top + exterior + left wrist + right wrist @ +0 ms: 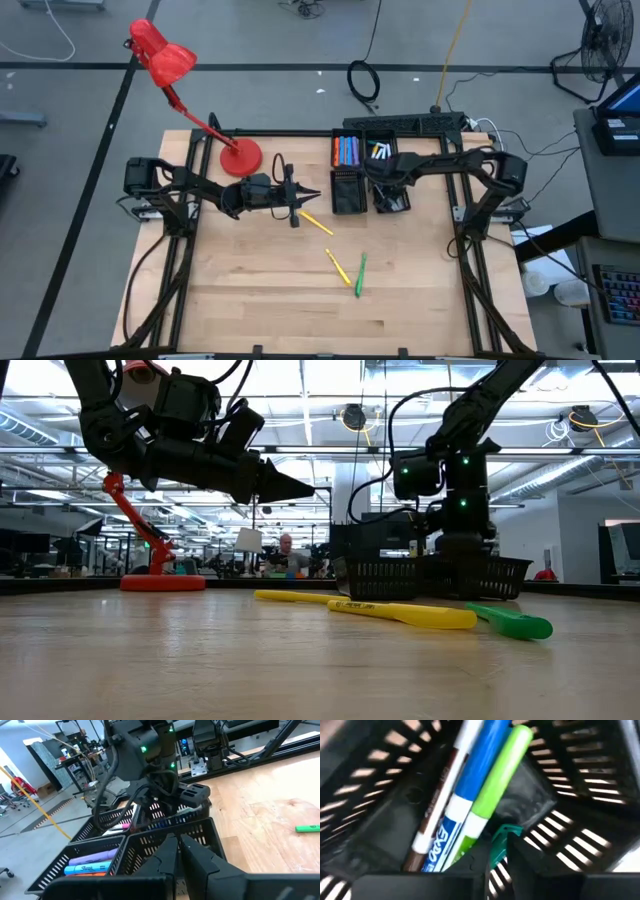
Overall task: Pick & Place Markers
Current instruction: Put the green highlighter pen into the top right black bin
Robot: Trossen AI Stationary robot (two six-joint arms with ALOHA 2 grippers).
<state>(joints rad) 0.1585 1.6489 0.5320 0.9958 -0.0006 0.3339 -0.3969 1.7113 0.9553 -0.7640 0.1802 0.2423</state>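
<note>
Reaching into the slatted black tray [580,785], right pincer [496,851] grasps a teal marker [499,845].

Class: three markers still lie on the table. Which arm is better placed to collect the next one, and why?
Probably the left. The left gripper hovers beside a yellow marker, fingers shut. The right gripper is down inside the tray.

A robotics lab inside a large open industrial hall. Wooden work surface [260,290] framed in black rails, carrying 2 dark arms. Concrete floor [260,40] with taped lines, loose cables, a standing fan [608,45]. Beyond: exposed ceiling ducts, strip lights, rows of benches and monitors, a person [288,552] seated at a distant desk.
</note>
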